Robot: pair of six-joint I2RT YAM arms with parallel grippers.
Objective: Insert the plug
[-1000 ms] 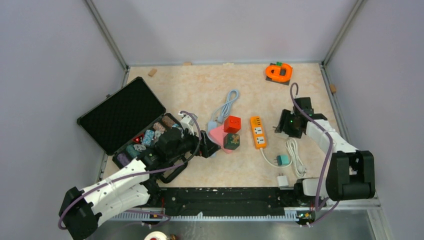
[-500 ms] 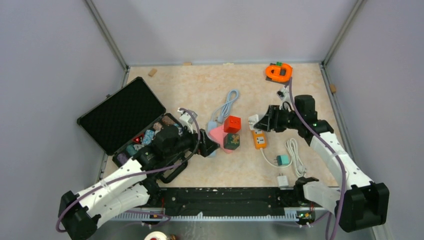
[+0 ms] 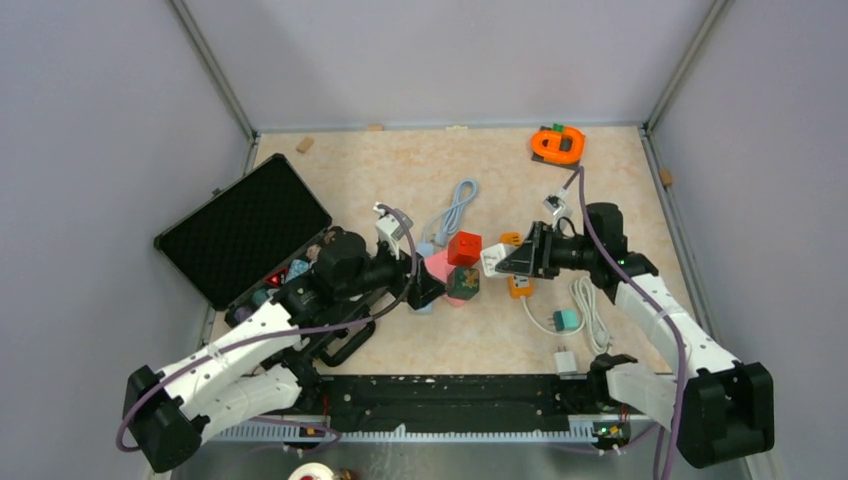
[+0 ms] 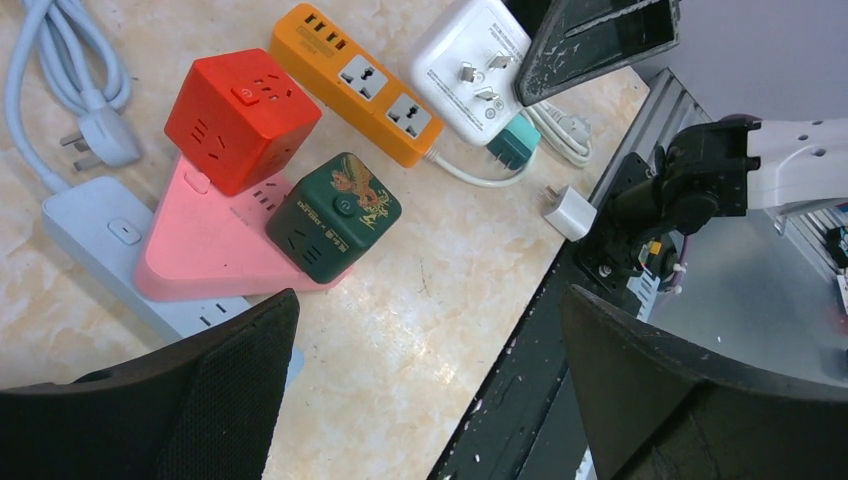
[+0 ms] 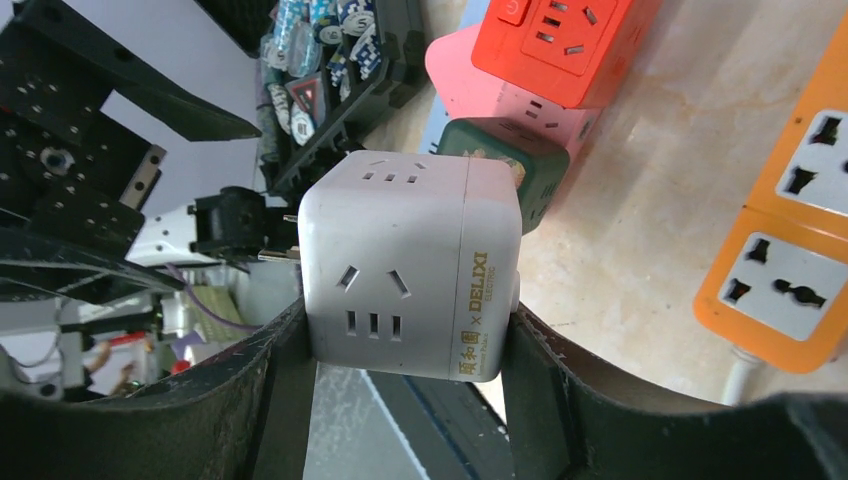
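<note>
Two grippers mid-frame from above: left gripper [image 3: 428, 290], left of centre, gapes empty; right gripper [image 3: 502, 262], by the orange strip [image 4: 355, 80], pinches the white cube [image 5: 410, 265]. Best to square its prongs [image 4: 466, 72] to the strip before pressing.

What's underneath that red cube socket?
The red cube sits on the tip of a pink triangular block, itself across a pale power strip. Its underside is covered.
</note>
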